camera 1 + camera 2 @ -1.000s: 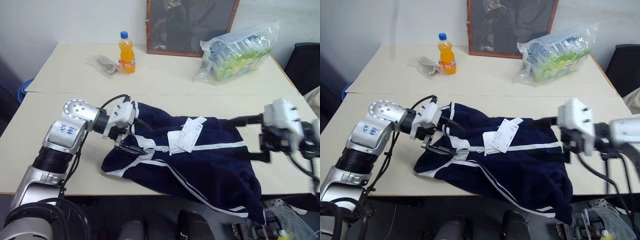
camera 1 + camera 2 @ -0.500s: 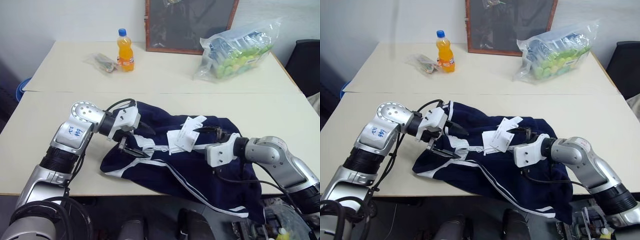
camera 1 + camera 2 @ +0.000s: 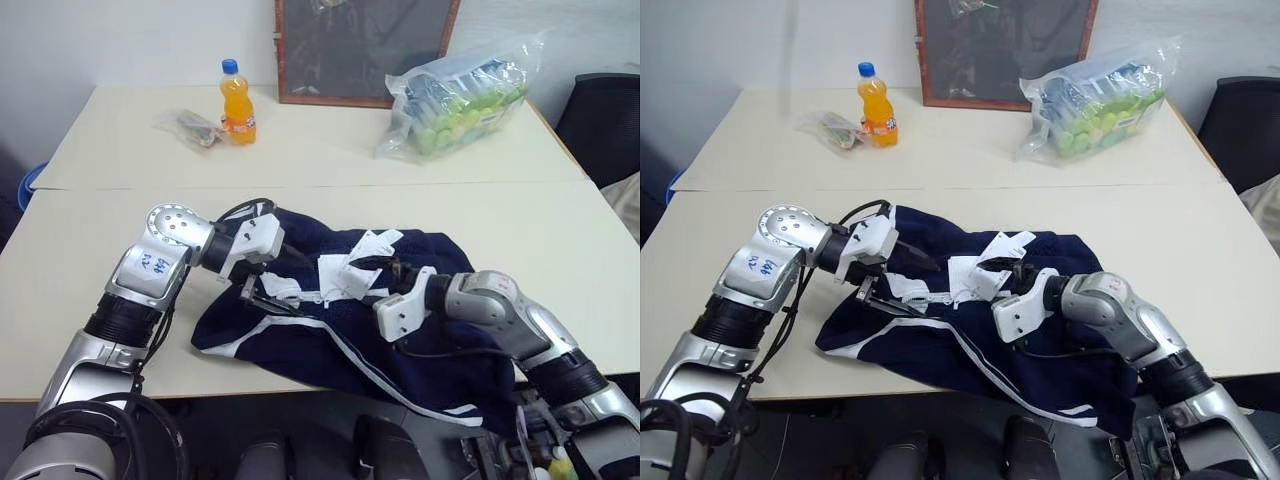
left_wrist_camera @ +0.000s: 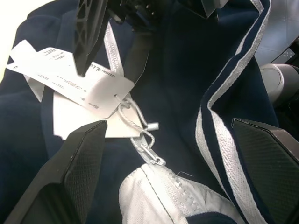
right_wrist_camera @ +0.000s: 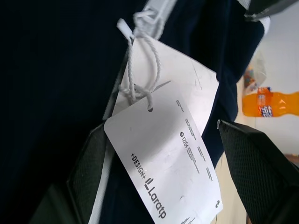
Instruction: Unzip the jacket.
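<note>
The navy jacket (image 3: pixel 400 335) with white stripes lies crumpled on the near table. My left gripper (image 3: pixel 283 282) is open at its collar end, and in the left wrist view its fingers (image 4: pixel 77 175) stand on either side of the pale collar lining, the white zipper (image 4: pixel 161 184) and its metal pull (image 4: pixel 147 150). From the right, my right gripper (image 3: pixel 388 270) reaches onto the jacket's middle. It is open, and between its fingers (image 5: pixel 88 172) hang the white paper tags (image 5: pixel 170 170) on their string. The two grippers face each other, a short gap apart.
On the far table stand an orange soda bottle (image 3: pixel 236 100), a small clear packet (image 3: pixel 186 126) and a big plastic bag of green items (image 3: pixel 455 92). A dark framed board (image 3: pixel 362 50) leans on the wall. A black chair (image 3: pixel 600 120) is at the right.
My right arm has swung in from the right edge and come down onto the jacket's middle by the paper tags, its wrist rolling. The left gripper has stayed at the collar.
</note>
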Action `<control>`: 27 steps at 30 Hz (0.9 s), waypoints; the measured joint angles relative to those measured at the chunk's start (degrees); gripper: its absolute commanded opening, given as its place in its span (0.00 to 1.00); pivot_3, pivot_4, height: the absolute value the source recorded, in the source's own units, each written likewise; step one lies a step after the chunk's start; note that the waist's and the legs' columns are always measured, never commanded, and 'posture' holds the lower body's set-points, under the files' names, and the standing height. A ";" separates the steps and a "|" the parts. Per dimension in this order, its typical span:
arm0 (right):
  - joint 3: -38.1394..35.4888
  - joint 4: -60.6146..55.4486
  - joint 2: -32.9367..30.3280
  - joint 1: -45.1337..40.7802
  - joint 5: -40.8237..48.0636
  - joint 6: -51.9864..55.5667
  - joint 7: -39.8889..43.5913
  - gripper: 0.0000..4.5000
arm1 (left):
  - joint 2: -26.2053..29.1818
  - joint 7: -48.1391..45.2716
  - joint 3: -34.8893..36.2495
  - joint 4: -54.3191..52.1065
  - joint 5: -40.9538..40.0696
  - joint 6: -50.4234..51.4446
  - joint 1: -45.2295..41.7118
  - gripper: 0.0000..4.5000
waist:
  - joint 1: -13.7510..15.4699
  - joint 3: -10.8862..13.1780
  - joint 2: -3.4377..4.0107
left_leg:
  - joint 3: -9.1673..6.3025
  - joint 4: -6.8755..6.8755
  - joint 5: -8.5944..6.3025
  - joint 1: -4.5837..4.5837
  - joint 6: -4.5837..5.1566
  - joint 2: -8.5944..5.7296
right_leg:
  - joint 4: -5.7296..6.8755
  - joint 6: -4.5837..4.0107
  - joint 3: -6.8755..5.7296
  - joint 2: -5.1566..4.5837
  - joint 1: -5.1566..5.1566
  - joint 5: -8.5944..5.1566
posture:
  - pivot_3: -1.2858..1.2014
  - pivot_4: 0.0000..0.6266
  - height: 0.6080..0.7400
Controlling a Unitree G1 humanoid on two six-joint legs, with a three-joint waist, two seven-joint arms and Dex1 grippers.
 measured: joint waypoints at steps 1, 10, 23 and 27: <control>-0.07 0.06 0.99 -0.12 0.84 0.62 -0.11 0.86 | 0.00 0.03 0.00 0.00 0.00 0.00 0.00 1.00 | 0.01 0.00 0.00 | 0.01 0.00 0.00 -0.01 0.00 0.00 | 0.00 0.00 0.01 0.00 0.00 0.00 | 0.52 0.24 1.00; -2.96 -0.69 2.38 1.14 5.33 1.23 -1.61 0.72 | 0.23 0.65 0.02 0.00 0.09 0.00 0.03 1.00 | 0.17 0.00 0.00 | -0.02 -0.01 0.00 -0.01 0.00 -0.01 | 0.00 0.00 -0.02 -0.01 0.00 0.00 | 0.52 0.24 1.00; -0.79 3.19 4.33 1.37 -9.14 -1.82 -10.79 0.72 | 0.09 0.49 0.02 1.83 0.82 -0.80 -0.12 1.00 | -0.06 0.00 0.00 | 0.01 0.00 0.01 0.01 -0.01 0.00 | 0.06 -0.01 0.02 0.00 -0.01 0.00 | 0.52 0.24 1.00; -0.81 4.38 6.61 0.23 -8.74 -0.88 -12.09 0.72 | 0.07 0.44 0.02 2.26 1.00 -1.05 -0.19 1.00 | -0.06 0.00 0.00 | 0.00 0.00 0.01 0.00 -0.01 0.00 | 0.05 -0.01 0.01 0.00 -0.01 -0.01 | 0.52 0.24 1.00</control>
